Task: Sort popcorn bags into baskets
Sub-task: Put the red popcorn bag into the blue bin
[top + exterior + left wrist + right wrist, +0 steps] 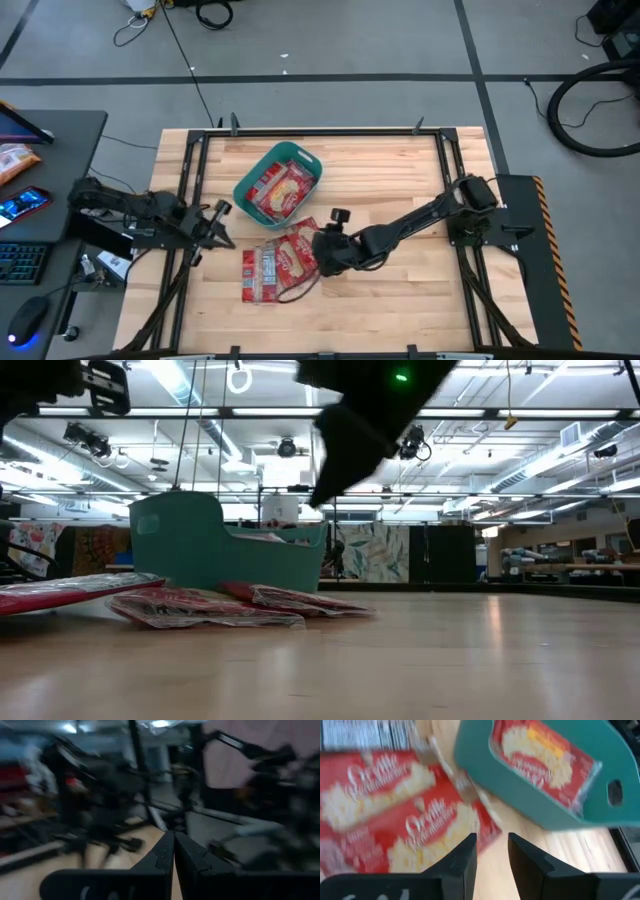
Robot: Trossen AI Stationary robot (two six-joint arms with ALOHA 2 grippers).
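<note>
Right gripper [491, 851]: fingers slightly apart, holding nothing, above the table [400, 290]. Loose bags [278, 265] lie just beside and below it; the basket [250, 176], holding more bags, stands just beyond them. Left gripper [174, 851]: fingers closed together, empty, well apart from the bags.

Open hand [491, 851] over blurry, seemingly overlapping popcorn bags [395, 815].
</note>
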